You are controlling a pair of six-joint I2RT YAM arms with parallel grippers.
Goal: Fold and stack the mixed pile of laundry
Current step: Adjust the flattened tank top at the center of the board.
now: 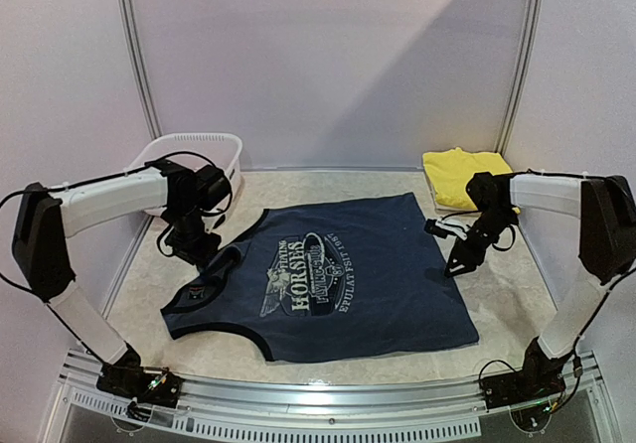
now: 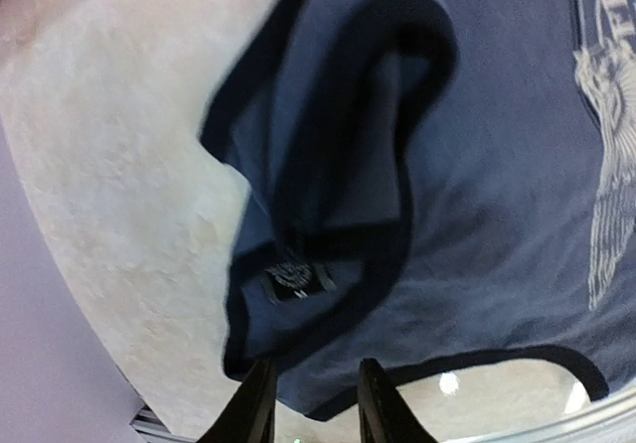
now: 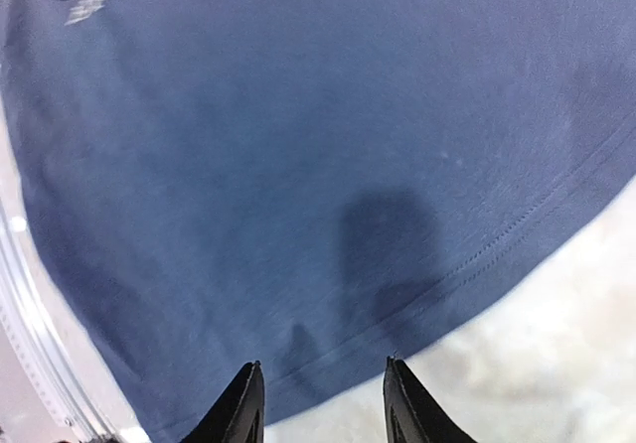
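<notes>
Left fingers (image 2: 253, 408) apart, empty, above neck end of navy tank top (image 1: 328, 279); right fingers (image 3: 238, 408) apart, empty, above its hem. Tank top spread flat mid-counter (image 1: 497, 304), print up, neck toward 9 o'clock. Yellow garment (image 1: 457, 177) folded at 1 o'clock. White basket (image 1: 189, 150) at 11 o'clock.

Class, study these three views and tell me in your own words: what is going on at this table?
A navy tank top with a white horse print lies spread flat on the beige table. The robot's left hand is open above its neckline end, and the right hand is open over its hem; neither grips it. A folded yellow cloth garment lies at the far right.
</notes>
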